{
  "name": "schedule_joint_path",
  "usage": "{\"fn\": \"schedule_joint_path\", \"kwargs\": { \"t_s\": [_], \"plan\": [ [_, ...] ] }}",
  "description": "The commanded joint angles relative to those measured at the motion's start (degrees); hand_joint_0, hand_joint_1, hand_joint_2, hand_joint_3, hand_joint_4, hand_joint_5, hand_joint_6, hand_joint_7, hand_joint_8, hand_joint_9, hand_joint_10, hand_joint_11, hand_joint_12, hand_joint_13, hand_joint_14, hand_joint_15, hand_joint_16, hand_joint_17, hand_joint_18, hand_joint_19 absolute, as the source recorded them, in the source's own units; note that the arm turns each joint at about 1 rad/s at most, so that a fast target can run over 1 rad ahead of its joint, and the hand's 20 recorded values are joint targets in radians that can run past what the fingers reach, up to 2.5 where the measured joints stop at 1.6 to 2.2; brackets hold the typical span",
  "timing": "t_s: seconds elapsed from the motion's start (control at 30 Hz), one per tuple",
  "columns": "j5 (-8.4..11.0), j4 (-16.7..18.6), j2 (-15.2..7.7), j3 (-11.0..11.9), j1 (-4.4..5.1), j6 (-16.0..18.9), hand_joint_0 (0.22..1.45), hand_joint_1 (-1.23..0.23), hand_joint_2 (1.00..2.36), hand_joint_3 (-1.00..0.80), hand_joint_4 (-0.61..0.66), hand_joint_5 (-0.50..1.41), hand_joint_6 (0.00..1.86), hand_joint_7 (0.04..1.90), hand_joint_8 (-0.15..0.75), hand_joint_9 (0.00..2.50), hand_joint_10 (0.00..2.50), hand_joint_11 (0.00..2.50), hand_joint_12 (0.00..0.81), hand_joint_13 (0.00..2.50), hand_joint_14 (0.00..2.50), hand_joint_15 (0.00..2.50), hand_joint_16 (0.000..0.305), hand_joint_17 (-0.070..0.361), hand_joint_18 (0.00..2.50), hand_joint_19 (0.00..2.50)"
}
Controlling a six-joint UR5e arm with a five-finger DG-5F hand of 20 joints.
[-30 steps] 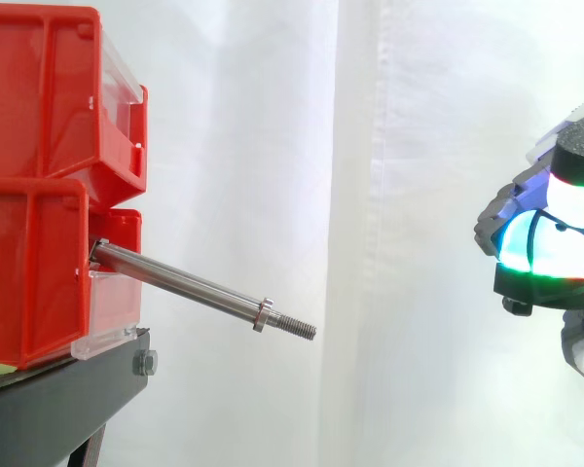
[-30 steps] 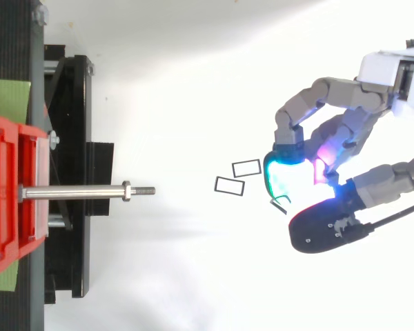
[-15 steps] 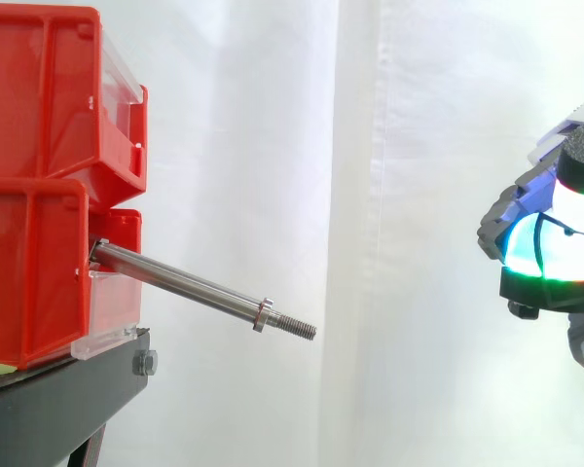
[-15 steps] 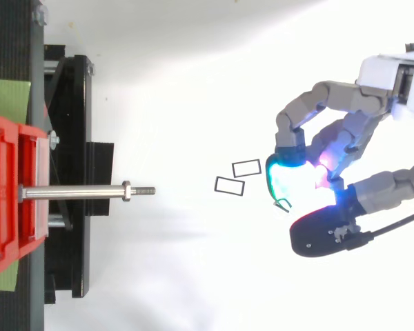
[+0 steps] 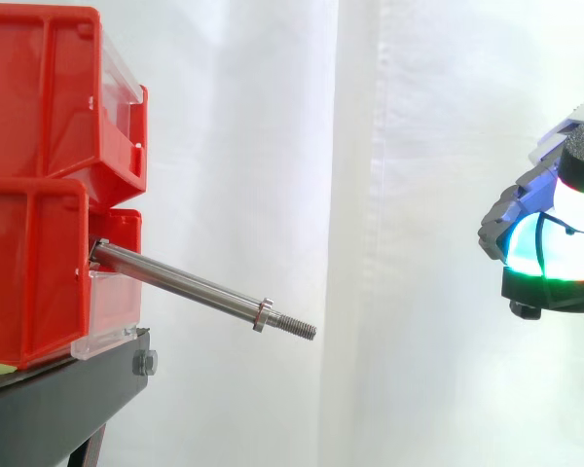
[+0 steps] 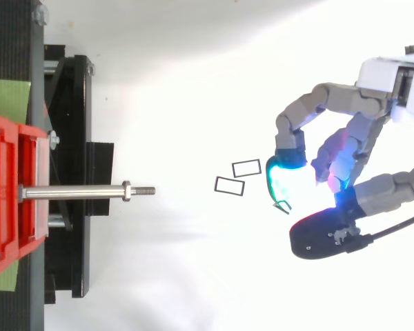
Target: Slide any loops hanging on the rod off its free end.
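1. The red bins (image 5: 39, 185) on the black stand (image 6: 76, 207) sit at 9 o'clock in the top view.
2. The hand (image 6: 352, 141) is way out at 3 o'clock, well apart from everything else. Its fingers are curled together, seemingly pinching a thin green loop (image 6: 281, 205).
3. The rod (image 5: 190, 284) pokes out of the lower bin toward 3 o'clock and looks bare.
4. Probably best to hold that pinch steady and keep clear of the threaded tip.

Two red bins (image 5: 49, 97), one rod (image 5: 180, 282) with one nut (image 5: 263, 314), one black stand (image 5: 58, 404) — two rectangular outlines (image 6: 229, 185).
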Motion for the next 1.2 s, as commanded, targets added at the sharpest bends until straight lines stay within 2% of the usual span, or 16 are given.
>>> {"fn": "schedule_joint_path", "kwargs": {
  "t_s": [0.0,0.13,0.27,0.33,0.43,0.53,0.67,0.73,0.87,0.93,1.0,1.17],
  "plan": [
    [-0.12,0.14,0.00,0.00,0.02,0.01,0.58,-0.79,1.01,-0.17,0.04,-0.06,0.89,1.13,0.335,1.32,0.02,0.62,0.380,0.94,0.01,0.39,0.059,0.132,1.05,0.47],
    [-0.12,1.46,0.00,-0.44,0.02,-0.08,0.58,-0.80,1.01,-0.17,0.03,-0.05,0.89,1.13,0.380,1.10,0.01,0.27,0.367,0.86,0.01,0.25,0.057,0.129,1.02,0.40],
    [-0.12,4.01,0.00,-2.37,0.11,0.09,0.58,-0.80,1.00,-0.18,0.02,-0.05,0.89,1.13,0.377,0.92,0.00,0.10,0.363,0.79,0.01,0.18,0.057,0.128,0.99,0.37],
    [-0.21,7.35,0.00,-4.31,0.20,0.71,0.58,-0.80,1.00,-0.19,0.01,-0.06,0.88,1.12,0.367,0.81,0.00,0.01,0.362,0.73,0.00,0.14,0.056,0.125,0.96,0.35],
    [-0.12,8.93,0.00,-5.01,0.28,1.24,0.58,-0.80,1.01,-0.20,-0.01,-0.06,0.88,1.09,0.340,0.71,0.00,0.00,0.354,0.67,0.00,0.12,0.054,0.121,0.88,0.33],
    [-0.12,12.27,0.00,-5.89,0.46,2.91,0.58,-0.80,1.01,-0.21,-0.02,-0.07,0.88,1.10,0.328,0.66,0.00,0.00,0.358,0.63,0.00,0.11,0.053,0.120,0.85,0.33],
    [-0.21,14.47,0.00,-6.59,0.55,2.99,0.59,-0.80,1.01,-0.21,-0.03,-0.07,0.88,1.09,0.314,0.62,0.00,0.00,0.352,0.61,0.00,0.12,0.052,0.118,0.82,0.35],
    [-0.21,16.22,0.00,-7.56,0.64,2.99,0.59,-0.80,1.01,-0.21,-0.02,-0.07,0.88,1.09,0.310,0.62,0.00,0.00,0.354,0.61,0.00,0.13,0.053,0.118,0.82,0.36],
    [-0.30,22.46,0.00,-11.87,0.99,3.52,0.59,-0.80,1.01,-0.21,-0.02,-0.07,0.88,1.08,0.307,0.64,0.00,0.00,0.359,0.62,0.01,0.15,0.053,0.119,0.82,0.37],
    [-0.30,24.57,0.00,-13.10,1.16,4.31,0.59,-0.80,1.01,-0.21,-0.02,-0.07,0.88,1.08,0.309,0.65,0.00,0.01,0.358,0.62,0.01,0.17,0.053,0.119,0.82,0.37],
    [-0.30,26.07,0.00,-14.15,1.34,4.93,0.59,-0.80,1.01,-0.21,-0.02,-0.07,0.88,1.08,0.308,0.66,0.00,0.03,0.359,0.62,0.01,0.17,0.053,0.119,0.82,0.37],
    [-0.39,26.68,0.00,-15.73,1.60,5.19,0.59,-0.80,1.01,-0.21,-0.01,-0.07,0.88,1.07,0.307,0.68,0.00,0.05,0.362,0.63,0.01,0.19,0.053,0.119,0.82,0.37]
  ]
}}
